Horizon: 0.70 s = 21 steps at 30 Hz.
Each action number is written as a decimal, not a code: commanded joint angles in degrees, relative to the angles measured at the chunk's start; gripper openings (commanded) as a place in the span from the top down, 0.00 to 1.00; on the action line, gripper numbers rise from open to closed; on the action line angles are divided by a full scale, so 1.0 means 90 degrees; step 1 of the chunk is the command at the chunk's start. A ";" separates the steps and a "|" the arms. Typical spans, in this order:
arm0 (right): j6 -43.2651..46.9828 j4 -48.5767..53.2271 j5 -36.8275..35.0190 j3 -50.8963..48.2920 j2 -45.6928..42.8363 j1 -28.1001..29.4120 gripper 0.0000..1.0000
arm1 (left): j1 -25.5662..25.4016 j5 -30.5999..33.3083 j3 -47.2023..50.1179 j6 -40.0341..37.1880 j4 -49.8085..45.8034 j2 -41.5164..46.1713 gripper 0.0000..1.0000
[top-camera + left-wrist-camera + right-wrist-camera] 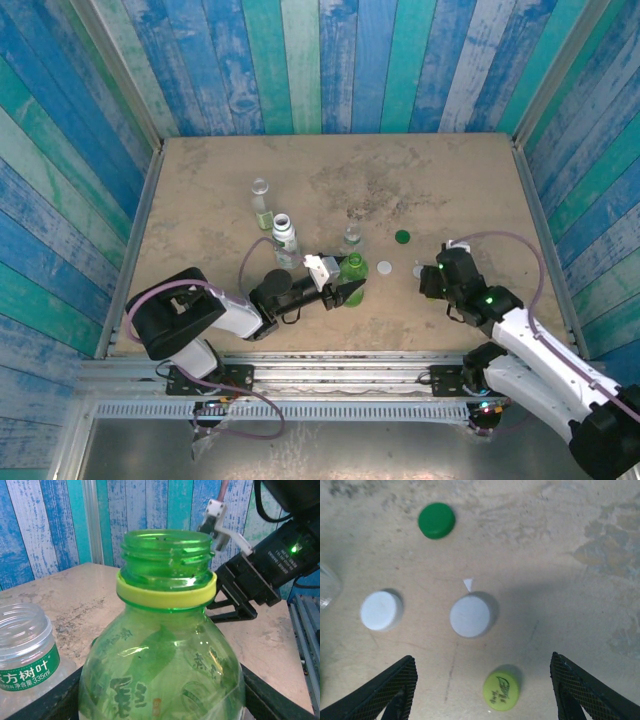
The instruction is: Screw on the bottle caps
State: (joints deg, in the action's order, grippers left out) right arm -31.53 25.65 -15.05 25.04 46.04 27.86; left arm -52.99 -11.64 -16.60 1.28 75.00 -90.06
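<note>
Though my left claw (348,290) flanked the bottle (352,268), its grip was unclear
My right claw (482,656) hung wide over the yellow cap (501,691); pinched off-centre, it could skid.

I see blue and teal plank walls (300,60) on three sides; the tan tabletop (450,180) is stained and scuffed.
</note>
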 commanded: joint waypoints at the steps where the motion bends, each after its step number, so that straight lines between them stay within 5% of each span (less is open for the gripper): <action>1: -0.0237 0.0074 0.0066 -0.0154 0.0244 -0.0121 0.33 | -0.0020 -0.0006 -0.0028 -0.0064 0.0172 -0.0064 0.38; 21: -0.0051 -0.0108 0.0754 0.0167 0.2077 -0.0253 0.59 | -0.0020 0.0080 0.0035 -0.0081 0.0092 0.0031 0.37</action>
State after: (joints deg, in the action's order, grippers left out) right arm -32.21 24.01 -9.37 24.95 63.79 25.98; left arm -52.99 -11.46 -16.56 1.26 74.98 -90.06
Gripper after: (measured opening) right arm 0.425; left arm 0.625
